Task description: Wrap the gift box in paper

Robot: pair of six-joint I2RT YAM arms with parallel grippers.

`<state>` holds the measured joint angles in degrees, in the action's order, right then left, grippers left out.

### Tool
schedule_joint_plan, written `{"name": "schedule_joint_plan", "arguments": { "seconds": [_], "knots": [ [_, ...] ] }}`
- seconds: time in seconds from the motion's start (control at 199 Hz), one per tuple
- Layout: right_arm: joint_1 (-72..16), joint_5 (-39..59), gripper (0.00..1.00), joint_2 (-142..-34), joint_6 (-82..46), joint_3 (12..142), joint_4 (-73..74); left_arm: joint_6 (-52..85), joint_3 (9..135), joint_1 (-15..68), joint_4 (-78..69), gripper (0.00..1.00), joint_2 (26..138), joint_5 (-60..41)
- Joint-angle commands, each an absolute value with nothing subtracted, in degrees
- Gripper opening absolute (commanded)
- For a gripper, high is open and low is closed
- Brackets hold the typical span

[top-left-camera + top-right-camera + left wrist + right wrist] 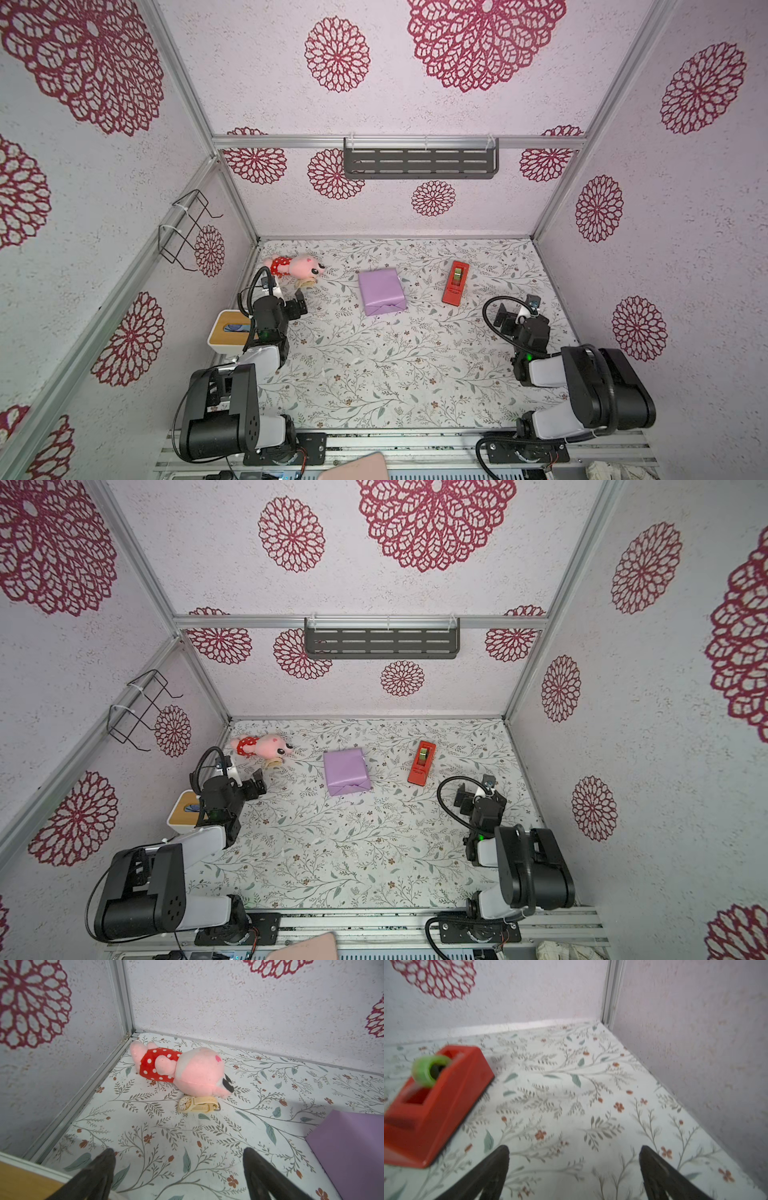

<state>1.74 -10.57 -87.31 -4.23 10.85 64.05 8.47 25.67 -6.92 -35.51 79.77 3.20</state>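
Observation:
The paper [381, 291] [347, 771], lilac side out, is folded all round a squarish parcel in the middle of the table, with folded flaps on its near face. The gift box inside is hidden by it. A corner of the lilac paper [353, 1147] shows in the left wrist view. My left gripper [286, 296] [243, 777] [178, 1151] hovers to the parcel's left, open and empty, apart from it. My right gripper [516, 309] [473, 789] [574, 1148] hangs at the right, near the tape dispenser, open with only tabletop between its fingers.
A red tape dispenser [456, 282] [431, 1105] lies right of the parcel. A pink plush [297, 266] [187, 1068] and a cream wristwatch [197, 1103] lie at the back left. A white tissue box [228, 330] sits by the left wall. Walls enclose three sides.

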Motion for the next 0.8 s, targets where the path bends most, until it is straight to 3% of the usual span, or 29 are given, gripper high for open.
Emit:
{"name": "schedule_joint_plan", "arguments": {
  "seconds": [0.0, 0.06, 0.136, 0.201, 0.282, 0.799],
  "knots": [
    [2.1, -7.8, 0.99, -88.2, -4.8, 11.0, 75.9, 6.1, 21.6, -8.0, -49.1, 0.97, 84.1, 1.5],
    [2.0, -6.9, 0.99, -87.3, -4.2, 11.9, 72.7, 5.9, 20.8, -8.7, -60.4, 0.97, 90.7, 0.0],
    [2.0, -4.6, 0.99, -87.6, -3.5, 13.0, 71.1, 6.7, 25.5, -8.8, -44.2, 0.97, 87.0, 0.2],
    [1.6, -4.4, 0.99, -87.8, -2.7, 13.9, 69.9, 7.6, 23.9, -9.1, -52.2, 0.97, 89.6, 2.2],
    [1.6, -4.3, 0.99, -87.8, -2.6, 13.9, 69.9, 8.5, 25.0, -9.0, -46.5, 0.97, 88.1, 3.7],
    [1.2, -3.8, 0.99, -87.9, -1.7, 14.8, 68.2, 7.9, 24.6, -8.8, -49.2, 0.97, 88.8, 4.1]
  ]
}}
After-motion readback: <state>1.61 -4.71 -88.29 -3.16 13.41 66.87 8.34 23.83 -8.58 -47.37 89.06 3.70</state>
